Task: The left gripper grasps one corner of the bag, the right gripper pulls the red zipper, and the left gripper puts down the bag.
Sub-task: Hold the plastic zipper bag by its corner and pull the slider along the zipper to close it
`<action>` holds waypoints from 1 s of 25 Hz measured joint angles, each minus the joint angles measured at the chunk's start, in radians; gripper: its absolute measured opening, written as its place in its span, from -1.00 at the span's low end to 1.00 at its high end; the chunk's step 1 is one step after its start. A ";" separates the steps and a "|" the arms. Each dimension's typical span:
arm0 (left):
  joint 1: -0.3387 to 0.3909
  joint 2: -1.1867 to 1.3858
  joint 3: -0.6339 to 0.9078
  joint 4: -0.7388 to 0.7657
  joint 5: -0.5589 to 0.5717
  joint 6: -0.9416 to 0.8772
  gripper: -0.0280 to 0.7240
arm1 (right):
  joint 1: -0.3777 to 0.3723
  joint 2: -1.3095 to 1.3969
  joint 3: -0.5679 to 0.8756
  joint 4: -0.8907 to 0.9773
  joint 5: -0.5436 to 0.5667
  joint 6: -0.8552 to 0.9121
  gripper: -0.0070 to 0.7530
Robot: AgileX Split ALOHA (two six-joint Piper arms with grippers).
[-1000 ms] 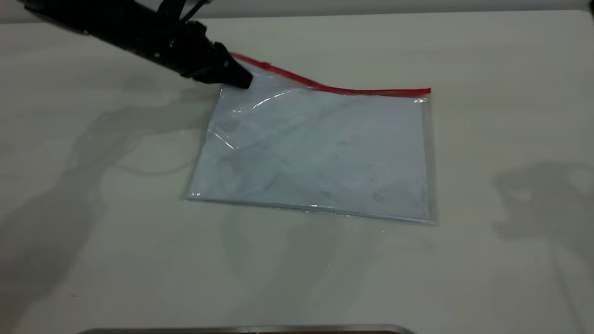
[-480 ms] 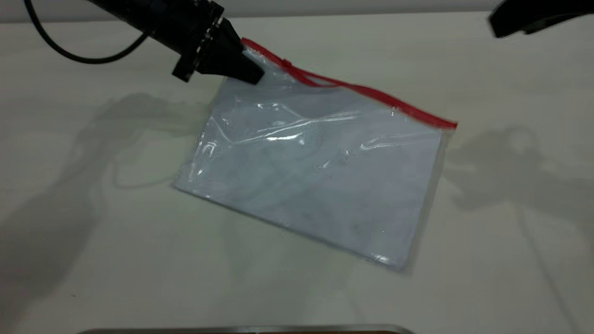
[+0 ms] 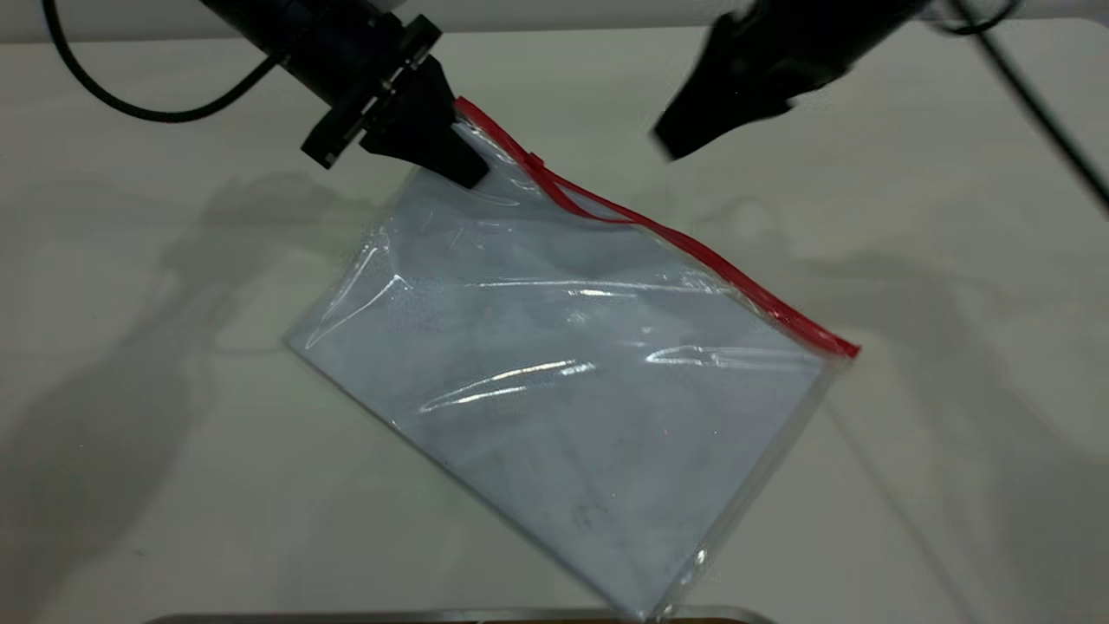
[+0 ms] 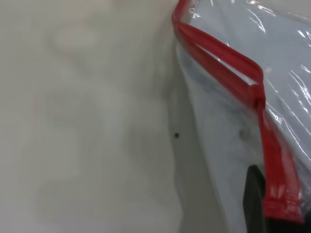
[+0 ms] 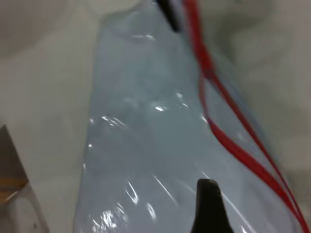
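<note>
Clear bag [image 3: 563, 364] now higher, corner clenched in left claw [image 3: 463, 169]; right claw [image 3: 671, 143] newly near, grip unclear.

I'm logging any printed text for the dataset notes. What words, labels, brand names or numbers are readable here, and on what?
None: no readable text in any view.
Large clear plastic bag with pale sheet inside: faint grey smudges only, no letters.
Thin red zipper strip: plain.
All-black left pincer and black right pincer: no markings visible.

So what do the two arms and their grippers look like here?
Both are black. The left gripper has wedge-shaped jaws tapering to a point, mounted on a round flanged collar, and a black cable loops off its arm. The right gripper is a blurred, dark tapered wedge with a thin black cable trailing behind; no markings are visible on either.
</note>
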State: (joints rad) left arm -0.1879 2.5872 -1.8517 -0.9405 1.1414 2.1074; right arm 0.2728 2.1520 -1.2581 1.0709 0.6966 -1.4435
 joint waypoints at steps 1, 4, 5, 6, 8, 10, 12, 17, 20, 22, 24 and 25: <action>-0.006 0.000 0.000 0.003 0.000 0.000 -0.78 | 0.018 0.022 -0.019 0.000 0.006 -0.005 0.47; -0.023 0.000 0.000 0.006 0.001 0.001 -0.78 | 0.055 0.075 -0.062 0.000 0.016 -0.012 0.47; -0.027 0.000 0.000 0.006 0.001 0.002 -0.78 | 0.061 0.089 -0.073 0.000 0.017 -0.013 0.47; -0.032 0.000 0.000 0.006 0.001 0.002 -0.78 | 0.066 0.098 -0.082 0.001 0.017 -0.014 0.47; -0.037 0.000 0.000 0.006 0.002 0.002 -0.78 | 0.068 0.112 -0.097 0.006 0.017 -0.016 0.47; -0.042 0.000 0.000 0.005 0.003 0.002 -0.78 | 0.068 0.119 -0.107 0.026 0.016 -0.019 0.47; -0.047 0.000 0.000 -0.005 0.004 0.002 -0.78 | 0.068 0.119 -0.109 0.047 0.015 -0.032 0.47; -0.064 0.000 0.000 -0.043 0.004 0.003 -0.78 | 0.068 0.119 -0.111 0.074 0.016 -0.059 0.47; -0.068 0.000 0.000 -0.070 0.005 0.003 -0.78 | 0.068 0.119 -0.111 0.077 0.016 -0.060 0.47; -0.069 0.000 0.000 -0.078 0.005 0.008 -0.78 | 0.068 0.119 -0.111 0.079 0.016 -0.060 0.47; -0.070 0.000 0.000 -0.084 0.005 0.008 -0.78 | 0.068 0.119 -0.111 0.079 0.016 -0.060 0.46; -0.071 0.000 0.000 -0.088 0.007 0.008 -0.78 | 0.068 0.119 -0.111 0.079 0.016 -0.061 0.44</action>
State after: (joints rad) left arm -0.2589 2.5872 -1.8517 -1.0280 1.1479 2.1149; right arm 0.3406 2.2713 -1.3693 1.1495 0.7124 -1.5047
